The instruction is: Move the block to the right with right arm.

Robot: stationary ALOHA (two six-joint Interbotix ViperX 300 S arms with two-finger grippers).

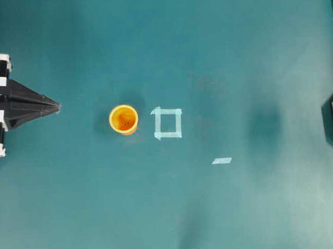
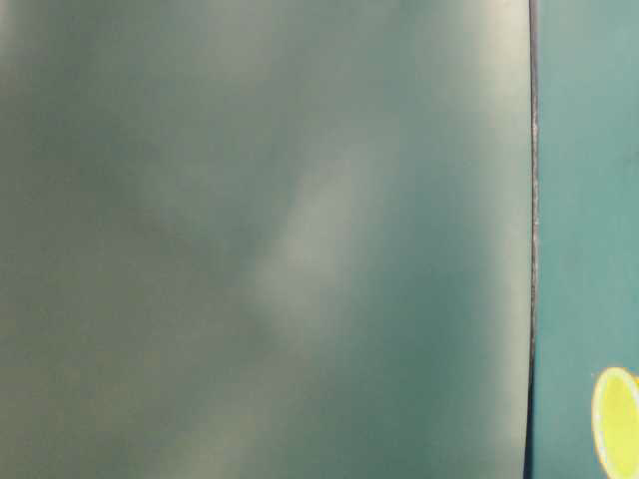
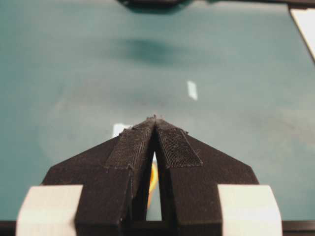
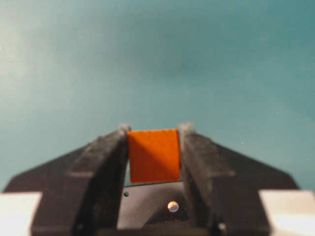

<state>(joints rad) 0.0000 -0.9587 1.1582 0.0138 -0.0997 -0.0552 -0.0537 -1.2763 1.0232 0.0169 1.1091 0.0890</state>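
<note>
Block (image 4: 153, 155) clamped between right fingers (image 4: 153, 129), at 12 o'clock from wrist, above bare tabletop (image 4: 157, 59). Left fingers (image 3: 154, 119) together, parked.

Teal counter (image 1: 76, 207), faint creases in the cover. Orange cup (image 1: 124, 119) upright near centre. Pale tape square (image 1: 167, 123) just right of cup, not touching. Short tape strip (image 1: 221, 160) further right and nearer the bottom edge, apart from both.
</note>
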